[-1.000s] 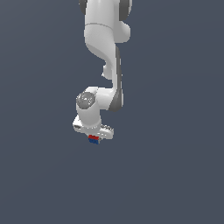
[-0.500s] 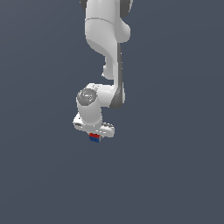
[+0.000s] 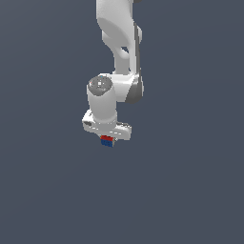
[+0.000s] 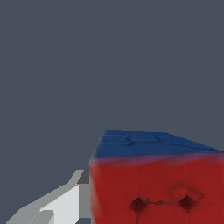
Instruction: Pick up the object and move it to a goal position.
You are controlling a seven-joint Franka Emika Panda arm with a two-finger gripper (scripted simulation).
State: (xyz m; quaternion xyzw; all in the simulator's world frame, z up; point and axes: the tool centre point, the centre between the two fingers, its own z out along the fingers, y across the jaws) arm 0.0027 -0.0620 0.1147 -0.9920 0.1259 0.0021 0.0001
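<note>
Tiny cube (image 3: 106,141) sits just below centre of the exterior view, red face above, blue face below, tucked directly under the gripper (image 3: 107,138) and touching its underside. In the wrist view the cube (image 4: 155,183) fills the lower right of the frame: red face with two dark dots toward the camera, blue face behind it, one pale finger (image 4: 61,203) pressed against its side at lower left. Gripper clenched on the cube, holding it. Arm (image 3: 119,43) drops from the top centre of the frame, white links bending at a grey joint, the wrist pointing straight down. Surroundings are plain, even dark blue-grey (image 3: 190,190) all round; cannot tell floor from backdrop.
</note>
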